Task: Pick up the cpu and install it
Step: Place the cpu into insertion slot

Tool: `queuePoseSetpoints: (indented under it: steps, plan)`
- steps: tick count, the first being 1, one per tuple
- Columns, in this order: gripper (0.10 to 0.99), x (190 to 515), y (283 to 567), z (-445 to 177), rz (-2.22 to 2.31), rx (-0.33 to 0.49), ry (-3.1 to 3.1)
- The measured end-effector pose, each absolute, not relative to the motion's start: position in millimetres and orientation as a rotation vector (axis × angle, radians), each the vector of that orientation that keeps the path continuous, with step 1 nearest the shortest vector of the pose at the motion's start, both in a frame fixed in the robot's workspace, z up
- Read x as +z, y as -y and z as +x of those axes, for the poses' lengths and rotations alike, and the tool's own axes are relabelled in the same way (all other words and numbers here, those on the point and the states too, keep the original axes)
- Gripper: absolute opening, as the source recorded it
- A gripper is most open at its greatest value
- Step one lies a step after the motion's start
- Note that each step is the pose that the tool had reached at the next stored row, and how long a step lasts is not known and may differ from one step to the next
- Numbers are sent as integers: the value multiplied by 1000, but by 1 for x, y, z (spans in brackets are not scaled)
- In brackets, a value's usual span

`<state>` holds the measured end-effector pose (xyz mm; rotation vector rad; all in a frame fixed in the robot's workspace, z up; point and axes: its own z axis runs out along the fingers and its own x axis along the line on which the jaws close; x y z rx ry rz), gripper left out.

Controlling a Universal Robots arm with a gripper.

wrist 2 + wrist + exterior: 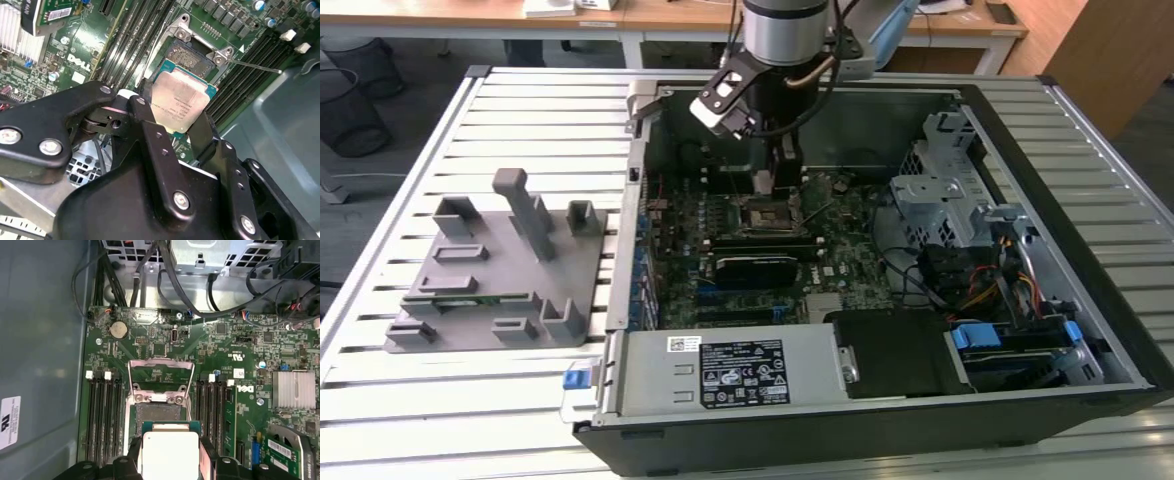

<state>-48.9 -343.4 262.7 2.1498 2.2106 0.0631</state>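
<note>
The cpu [180, 102], a flat square chip with a silvery top, is clamped by two of its edges between my black fingers [145, 120]. My gripper [175, 114] is shut on it. In the first wrist view the cpu [170, 452] hangs a little above the motherboard's open socket [159, 415], partly overlapping its near edge. The socket's metal load plate [161, 375] is flipped up and open. In the exterior view my gripper [774, 182] reaches down inside the open computer case [1107, 330], just above the socket [769, 213].
Memory slots [102, 415] flank the socket on both sides, and a thin latch lever [255, 65] sticks out beside it. A finned heatsink [295, 390], cables [150, 275] and a drive cage [947, 180] crowd the case. A grey fixture [500, 270] sits outside on the slatted table.
</note>
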Motion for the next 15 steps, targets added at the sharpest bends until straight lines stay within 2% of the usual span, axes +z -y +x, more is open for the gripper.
queuePoseSetpoints:
  steps: [15]
  plan:
    - [537,244,343,-41,2151,60,-2211]
